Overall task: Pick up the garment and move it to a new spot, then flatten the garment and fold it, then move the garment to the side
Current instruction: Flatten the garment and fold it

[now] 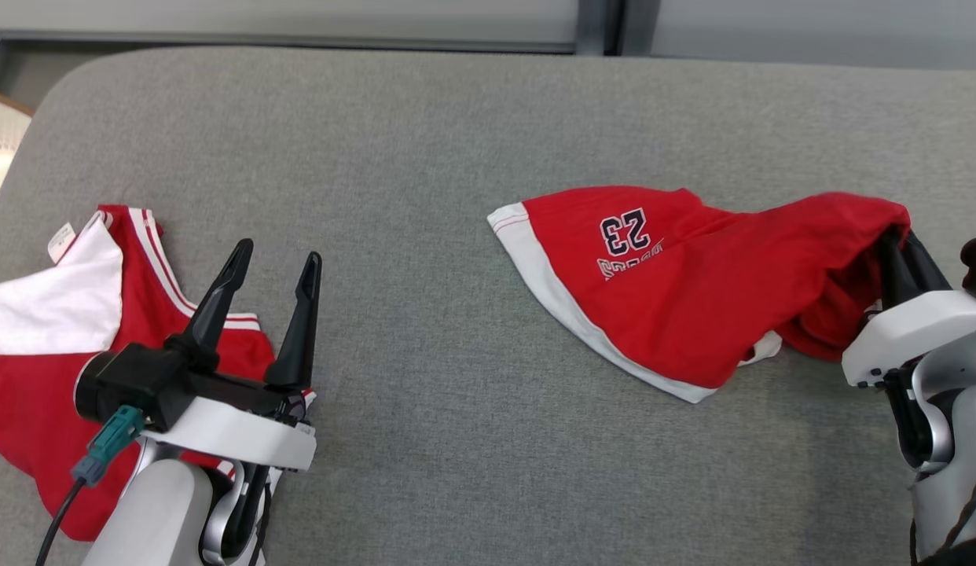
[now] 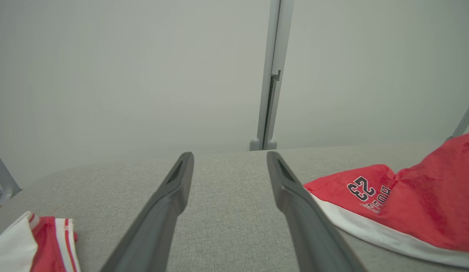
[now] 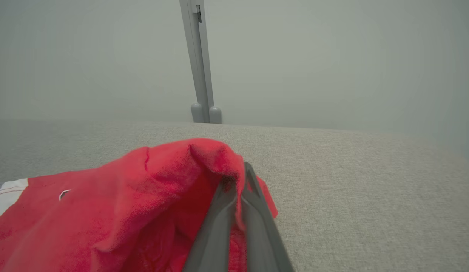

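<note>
The garment [image 1: 676, 283] is a pair of red shorts with white trim and the number 23, lying crumpled on the right half of the grey padded surface [image 1: 425, 141]. My right gripper [image 1: 900, 236] is shut on the garment's right edge, and that edge is lifted over the fingers while the rest trails on the surface. In the right wrist view the closed fingers [image 3: 253, 196] pinch a red fold of the garment [image 3: 125, 211]. My left gripper [image 1: 279, 251] stands open and holds nothing, well to the left of the garment [image 2: 419, 211]. Its fingers [image 2: 170, 200] show wide apart above bare grey fabric.
A red and white jersey [image 1: 32, 377] lies spread at the left edge, partly under my left wrist, also seen low in the left wrist view [image 2: 42, 241]. A grey post [image 2: 272, 75] rises behind the surface's far edge. A pale round object [image 1: 1, 149] sits beyond the left corner.
</note>
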Robot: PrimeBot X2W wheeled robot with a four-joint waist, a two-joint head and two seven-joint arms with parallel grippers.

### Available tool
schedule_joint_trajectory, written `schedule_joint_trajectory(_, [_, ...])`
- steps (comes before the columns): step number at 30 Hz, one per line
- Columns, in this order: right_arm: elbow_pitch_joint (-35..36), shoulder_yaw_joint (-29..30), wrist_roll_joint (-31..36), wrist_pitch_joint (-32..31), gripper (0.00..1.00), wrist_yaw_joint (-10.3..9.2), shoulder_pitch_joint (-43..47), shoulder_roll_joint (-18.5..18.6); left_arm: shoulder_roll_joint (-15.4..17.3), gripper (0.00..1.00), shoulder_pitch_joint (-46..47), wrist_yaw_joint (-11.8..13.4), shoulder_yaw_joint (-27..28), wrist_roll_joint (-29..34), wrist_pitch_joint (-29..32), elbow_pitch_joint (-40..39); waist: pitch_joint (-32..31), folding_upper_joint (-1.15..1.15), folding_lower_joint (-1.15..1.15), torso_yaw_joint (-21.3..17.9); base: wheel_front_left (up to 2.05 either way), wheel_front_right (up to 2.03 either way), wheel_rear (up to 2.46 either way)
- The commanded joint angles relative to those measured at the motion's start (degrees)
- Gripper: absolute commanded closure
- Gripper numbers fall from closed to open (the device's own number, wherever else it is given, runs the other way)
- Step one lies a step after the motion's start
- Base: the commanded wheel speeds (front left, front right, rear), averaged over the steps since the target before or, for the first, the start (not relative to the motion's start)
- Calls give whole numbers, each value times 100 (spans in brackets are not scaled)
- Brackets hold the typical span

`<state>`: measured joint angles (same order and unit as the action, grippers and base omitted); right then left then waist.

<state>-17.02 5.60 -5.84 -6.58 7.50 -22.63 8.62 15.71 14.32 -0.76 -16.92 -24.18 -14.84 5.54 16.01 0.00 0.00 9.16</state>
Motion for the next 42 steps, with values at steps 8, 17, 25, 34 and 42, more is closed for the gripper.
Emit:
schedule_joint_trajectory(8, [-352,-31,91,573,0,-2,22,-114,-131,0,155,-185,213,137,-38,206,181,0,0,52,0,0,0])
schedule_joint_trajectory(17, [541,-308,-75,845,0,-2,1004,-237,-213,0,-134,-226,616,289,-39,238,-230,0,0,-202,0,0,0])
schedule_joint_trajectory(25, [1558,-689,-52,632,0,-2,1764,-362,-245,0,-626,-160,907,395,-40,216,-717,0,0,-421,0,0,0])
schedule_joint_trajectory(34, [2068,-820,-1,308,0,-2,2210,-425,-273,0,-868,-166,903,483,-34,176,-840,0,0,-464,0,0,0])
schedule_joint_trajectory(42, [2163,-801,-20,255,0,-2,2226,-454,-284,0,-859,-190,856,499,-34,148,-778,0,0,-450,0,0,0])
